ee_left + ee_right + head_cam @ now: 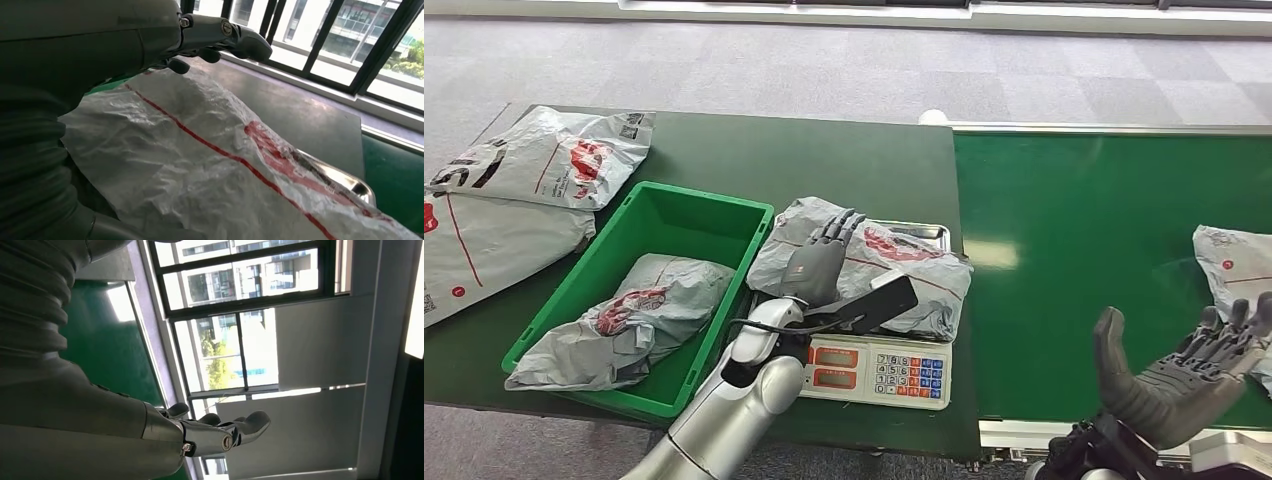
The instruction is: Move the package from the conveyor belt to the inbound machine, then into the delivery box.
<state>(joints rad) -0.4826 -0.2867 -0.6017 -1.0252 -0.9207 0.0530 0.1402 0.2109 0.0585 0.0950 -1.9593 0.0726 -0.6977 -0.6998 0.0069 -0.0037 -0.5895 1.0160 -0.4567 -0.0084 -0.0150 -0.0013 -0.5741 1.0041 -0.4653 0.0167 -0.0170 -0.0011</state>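
Bright daylight enters through tall windows (pixel 240 325); a glare patch sits on the green conveyor belt (pixel 990 254); the views are sharp.

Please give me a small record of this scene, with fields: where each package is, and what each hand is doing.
package on scale: lies on the scale, covering its tray
package in bin: inside the green bin
package on belt: at the conveyor belt's right edge
spare packages: two on the table, left of the bin
left hand: over the package on scale, fingers spread
right hand: open, raised over the belt, holding nothing
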